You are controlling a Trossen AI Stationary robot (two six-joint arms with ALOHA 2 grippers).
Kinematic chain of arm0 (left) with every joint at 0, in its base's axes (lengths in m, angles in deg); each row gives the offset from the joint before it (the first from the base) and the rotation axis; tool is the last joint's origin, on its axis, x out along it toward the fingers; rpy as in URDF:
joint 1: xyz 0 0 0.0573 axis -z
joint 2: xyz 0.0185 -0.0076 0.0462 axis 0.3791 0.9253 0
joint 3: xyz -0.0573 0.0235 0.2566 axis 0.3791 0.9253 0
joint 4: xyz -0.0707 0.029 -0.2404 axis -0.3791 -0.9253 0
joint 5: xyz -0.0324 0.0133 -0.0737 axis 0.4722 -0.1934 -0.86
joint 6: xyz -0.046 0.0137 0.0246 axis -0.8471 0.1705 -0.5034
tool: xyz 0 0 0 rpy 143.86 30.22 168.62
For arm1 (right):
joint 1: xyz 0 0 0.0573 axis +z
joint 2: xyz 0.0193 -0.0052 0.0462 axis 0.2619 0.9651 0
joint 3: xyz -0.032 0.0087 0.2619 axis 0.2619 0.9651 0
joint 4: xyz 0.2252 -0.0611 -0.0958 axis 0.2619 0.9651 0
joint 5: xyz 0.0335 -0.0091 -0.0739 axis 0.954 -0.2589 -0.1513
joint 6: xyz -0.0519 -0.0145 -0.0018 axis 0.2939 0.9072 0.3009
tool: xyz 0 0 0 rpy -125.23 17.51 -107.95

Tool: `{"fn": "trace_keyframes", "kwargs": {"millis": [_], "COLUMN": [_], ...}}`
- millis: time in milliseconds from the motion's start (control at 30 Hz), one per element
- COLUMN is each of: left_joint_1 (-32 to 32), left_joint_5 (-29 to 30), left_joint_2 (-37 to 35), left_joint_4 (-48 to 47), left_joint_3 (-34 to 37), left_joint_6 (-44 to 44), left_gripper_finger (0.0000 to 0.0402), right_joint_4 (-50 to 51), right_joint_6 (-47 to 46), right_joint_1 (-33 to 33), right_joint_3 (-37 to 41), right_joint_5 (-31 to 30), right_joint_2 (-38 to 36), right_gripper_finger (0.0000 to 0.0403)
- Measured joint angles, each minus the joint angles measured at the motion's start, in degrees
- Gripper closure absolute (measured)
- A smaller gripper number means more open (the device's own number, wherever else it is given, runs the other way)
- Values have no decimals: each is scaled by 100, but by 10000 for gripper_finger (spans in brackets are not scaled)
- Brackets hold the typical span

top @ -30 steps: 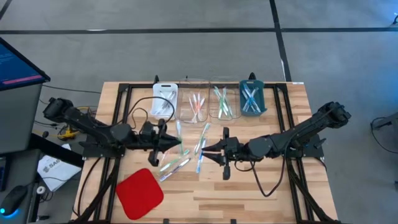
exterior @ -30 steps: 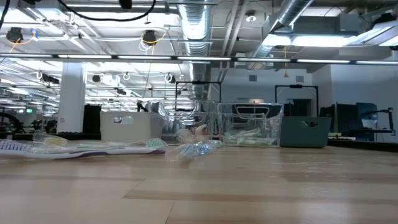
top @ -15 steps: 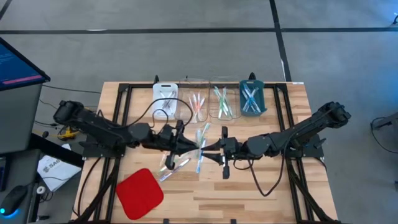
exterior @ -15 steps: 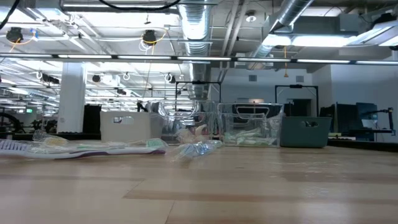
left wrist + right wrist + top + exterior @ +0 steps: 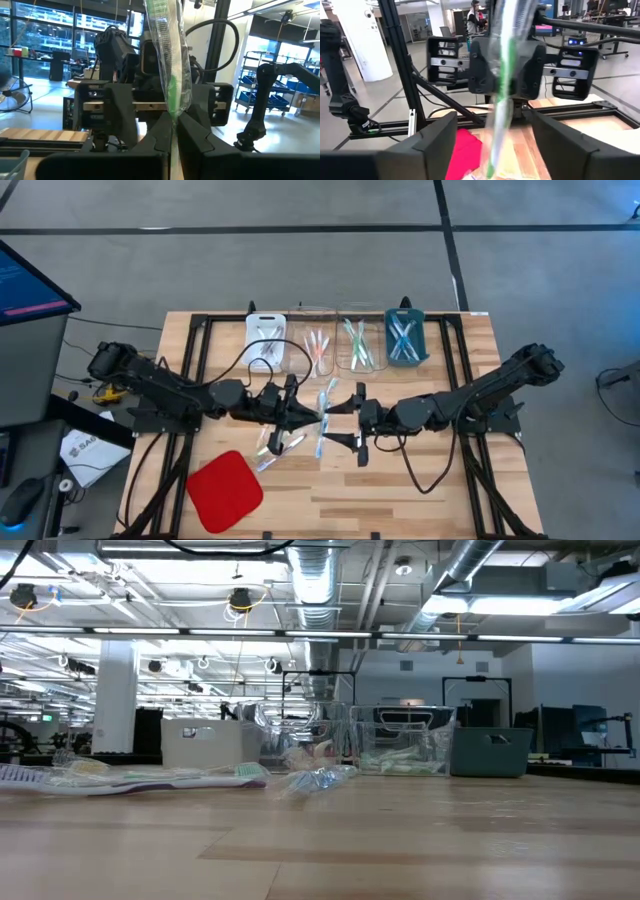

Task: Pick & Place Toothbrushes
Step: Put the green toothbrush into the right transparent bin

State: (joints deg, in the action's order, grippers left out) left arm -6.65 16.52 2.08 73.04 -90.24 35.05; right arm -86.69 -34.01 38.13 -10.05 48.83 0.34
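A toothbrush (image 5: pixel 172 75) in a clear wrapper with a green accent stands upright in the air over the table's middle. My left gripper (image 5: pixel 318 418) is shut on it. My right gripper (image 5: pixel 346 420) faces it from the table's right. Its open fingers (image 5: pixel 437 142) stand wide on either side of the toothbrush (image 5: pixel 501 75) and touch nothing. More toothbrushes (image 5: pixel 290 442) lie flat on the wood below the grippers, and they also show in the low view (image 5: pixel 150 777). My left gripper pinches the wrapped toothbrush low on its length (image 5: pixel 173 107) between its two fingers. The fingers come about level from the table's left and lie across the brush. The brush stands upright, most of it above the fingers, clear of the table.
Along the far edge stand a white tray (image 5: pixel 266 335), two clear bins (image 5: pixel 312 350) (image 5: pixel 356 350) and a teal bin (image 5: pixel 405 340), each with toothbrushes in it. A red square pad (image 5: pixel 225 490) lies near the front left. Bare wood lies at the front right.
My left gripper has gone toward the table's right, up to my right gripper, and has kept shut. My right gripper has stayed in place and has opened wide in the last half second.
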Motion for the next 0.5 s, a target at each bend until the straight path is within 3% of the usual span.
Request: {"fn": "trace_keyframes", "kwargs": {"millis": [500], "left_joint_1": [-195], "left_joint_5": [4], "left_joint_2": [0], "left_joint_4": [260], "left_joint_3": [-2], "left_joint_6": [43], "left_gripper_finger": [396], "right_joint_4": [7], "right_joint_6": [-15], "right_joint_1": [-91], "right_joint_3": [0], "right_joint_5": [-15], "right_joint_2": [0], "right_gripper_finger": [129]}}
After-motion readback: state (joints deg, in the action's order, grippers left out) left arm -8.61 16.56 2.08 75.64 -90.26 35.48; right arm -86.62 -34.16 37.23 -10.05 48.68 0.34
